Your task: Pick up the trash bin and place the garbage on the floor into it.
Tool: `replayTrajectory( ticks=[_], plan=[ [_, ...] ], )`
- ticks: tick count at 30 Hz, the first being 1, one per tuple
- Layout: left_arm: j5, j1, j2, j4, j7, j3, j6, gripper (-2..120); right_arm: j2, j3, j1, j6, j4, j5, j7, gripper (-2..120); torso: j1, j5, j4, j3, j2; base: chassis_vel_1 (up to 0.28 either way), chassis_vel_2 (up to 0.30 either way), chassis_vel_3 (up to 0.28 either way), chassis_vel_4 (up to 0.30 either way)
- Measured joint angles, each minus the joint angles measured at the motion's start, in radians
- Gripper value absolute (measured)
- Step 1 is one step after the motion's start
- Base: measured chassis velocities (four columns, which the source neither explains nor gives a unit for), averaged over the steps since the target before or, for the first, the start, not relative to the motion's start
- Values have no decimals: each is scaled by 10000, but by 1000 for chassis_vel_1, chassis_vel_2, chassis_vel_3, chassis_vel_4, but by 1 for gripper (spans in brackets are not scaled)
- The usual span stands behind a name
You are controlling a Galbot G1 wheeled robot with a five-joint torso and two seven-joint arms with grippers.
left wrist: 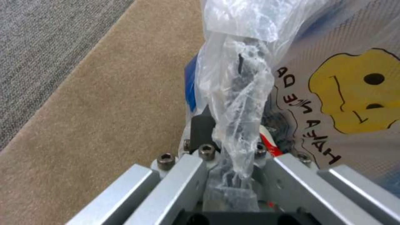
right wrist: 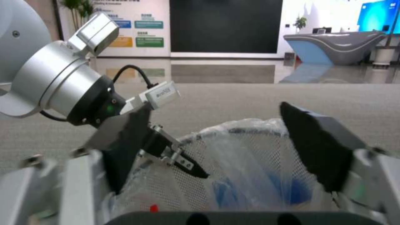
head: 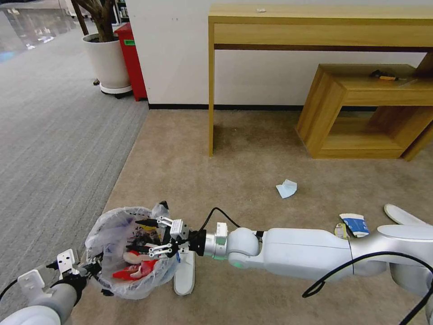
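The trash bin point(head: 131, 253) sits low at the near left of the beige carpet point(head: 252, 180), just beside the edge where the grey striped carpet point(head: 54, 135) begins. Its crinkly printed liner bag point(left wrist: 333, 93) bulges over the rim, and inside lie a red wrapper point(head: 131, 272) and a pale piece of litter point(head: 133, 257). The left gripper point(head: 92, 266) is at the bin's near left rim; in the left wrist view point(left wrist: 233, 175) its jaws are pressed together on a bunched fold of the bag and the rim behind it. The right gripper point(head: 151, 235) reaches in from the right, its arm stretched level across the carpet, and hangs over the bin's open mouth with its two dark fingers point(right wrist: 321, 150) spread wide and nothing between them; in the right wrist view the mesh wall and liner of the bin point(right wrist: 250, 168) lie directly below that opening. A white flat slipper point(head: 185, 275) lies on the carpet touching the bin's right side, under the right wrist. Farther right, well apart from the bin, lie a pale tissue point(head: 287, 188), a blue-white paper cup point(head: 354, 224) and a second white slipper point(head: 401, 214) partly hidden by the right arm.
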Motion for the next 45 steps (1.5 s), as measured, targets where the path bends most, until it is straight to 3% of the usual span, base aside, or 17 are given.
replayTrajectory(
  ticks=[2,4,10,20,35,45],
  plan=[
    [64,4,-21,61,21,0,-10,0,9,67,-11,6,71,-8,42,96,0,0,0,0,0,0,0,0,0],
    [93,-5,-46,108,22,11,-12,0,9,138,-12,6,137,-7,93,99,0,0,0,0,0,0,0,0,0],
    [249,-63,-138,271,66,43,-33,0,81,532,-37,-7,358,69,304,100,0,-1,0,0,0,0,0,0,0],
    [431,-150,-170,442,133,-39,-141,0,-2,2439,-287,-305,598,494,727,100,0,-1,1,0,0,0,0,0,0],
    [622,-303,-113,675,238,-397,-358,0,-1617,5998,-2298,-608,432,612,1174,100,0,1,1,0,0,0,0,0,0],
    [713,-364,144,1237,337,-624,-579,0,-2348,7144,-3792,-414,109,395,945,100,-1,0,-2,0,0,0,0,0,0]
  ],
)
